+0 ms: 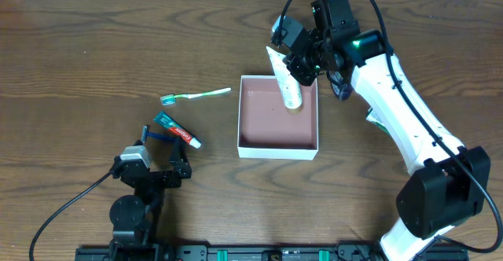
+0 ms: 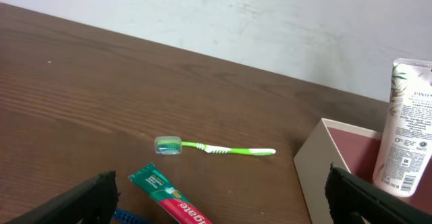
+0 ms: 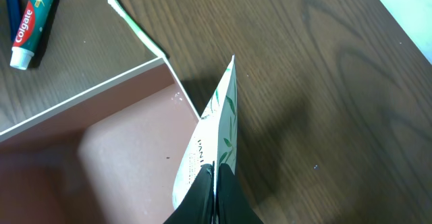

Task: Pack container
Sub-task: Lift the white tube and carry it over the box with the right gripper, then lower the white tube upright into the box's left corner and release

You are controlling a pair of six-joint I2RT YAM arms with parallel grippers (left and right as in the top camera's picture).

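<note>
The container (image 1: 279, 146) is a shallow square white box with a reddish-brown inside, at the table's middle; it also shows in the left wrist view (image 2: 317, 163) and the right wrist view (image 3: 88, 89). My right gripper (image 1: 302, 66) is shut on a white Pantene tube (image 1: 287, 84), held upright with its lower end inside the box's far right corner (image 3: 219, 129) (image 2: 405, 129). My left gripper (image 1: 161, 170) is open and empty, near a Colgate toothpaste tube (image 1: 176, 130) (image 2: 169, 197). A green toothbrush (image 1: 196, 95) (image 2: 216, 148) lies left of the box.
A blue item (image 1: 153, 134) lies beside the toothpaste. A small white and green item (image 1: 374, 119) lies partly under my right arm, right of the box. Dark wooden table all round.
</note>
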